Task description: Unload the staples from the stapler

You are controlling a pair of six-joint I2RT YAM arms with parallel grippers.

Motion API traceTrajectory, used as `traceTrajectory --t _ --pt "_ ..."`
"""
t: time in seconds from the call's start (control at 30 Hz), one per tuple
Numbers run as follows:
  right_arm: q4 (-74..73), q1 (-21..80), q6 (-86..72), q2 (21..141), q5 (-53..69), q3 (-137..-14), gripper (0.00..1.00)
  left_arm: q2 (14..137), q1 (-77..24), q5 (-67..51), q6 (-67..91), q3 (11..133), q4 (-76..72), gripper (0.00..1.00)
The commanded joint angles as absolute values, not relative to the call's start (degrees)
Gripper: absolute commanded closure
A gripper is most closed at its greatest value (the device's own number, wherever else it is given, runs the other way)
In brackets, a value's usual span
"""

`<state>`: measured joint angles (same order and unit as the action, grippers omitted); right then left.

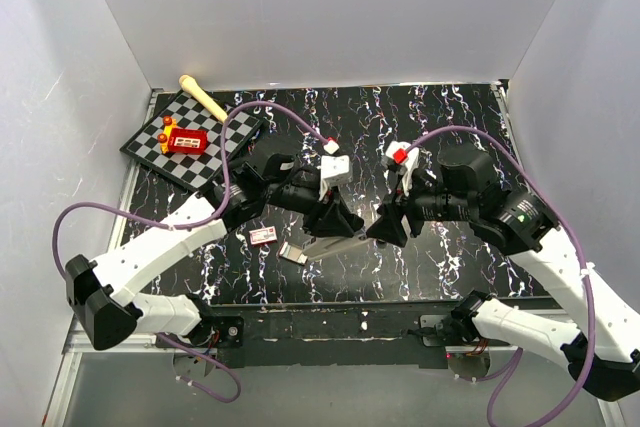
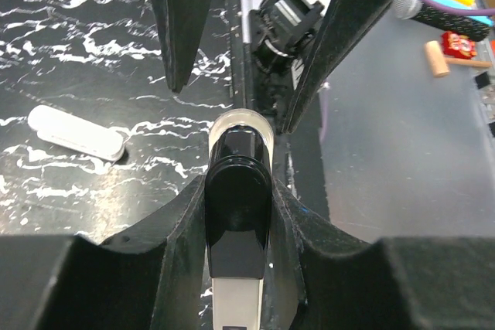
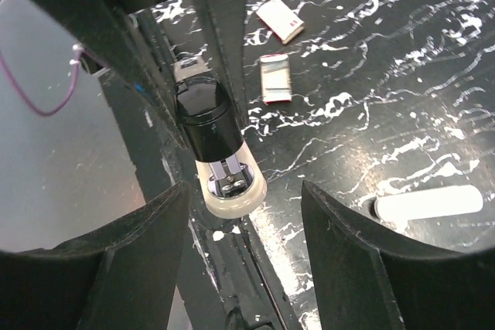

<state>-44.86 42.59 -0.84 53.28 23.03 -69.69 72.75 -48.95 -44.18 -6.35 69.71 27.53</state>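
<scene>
The stapler is held up well above the table, between both grippers. My left gripper is shut on it. In the left wrist view the stapler's black top and silver body sit tight between my own fingers. My right gripper is open, its fingers spread wide around the stapler's clear-rimmed end without touching it. A short silvery strip of staples lies on the table left of the stapler; it also shows in the right wrist view.
A small red-and-white box lies beside the staples. A white stick lies on the marbled black table. A checkerboard with a red toy and a wooden peg sits at the back left. White walls enclose the table.
</scene>
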Motion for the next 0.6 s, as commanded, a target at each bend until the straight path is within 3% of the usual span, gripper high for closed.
traceTrajectory --t 0.0,0.57 --pt "-43.4 44.1 4.3 51.3 29.4 -72.8 0.33 68.4 -48.9 -52.3 -4.1 69.0 23.2 1.0" --pt "-40.6 50.9 4.0 53.8 30.0 -72.6 0.42 67.7 -48.8 -54.3 -1.4 67.7 19.8 1.0"
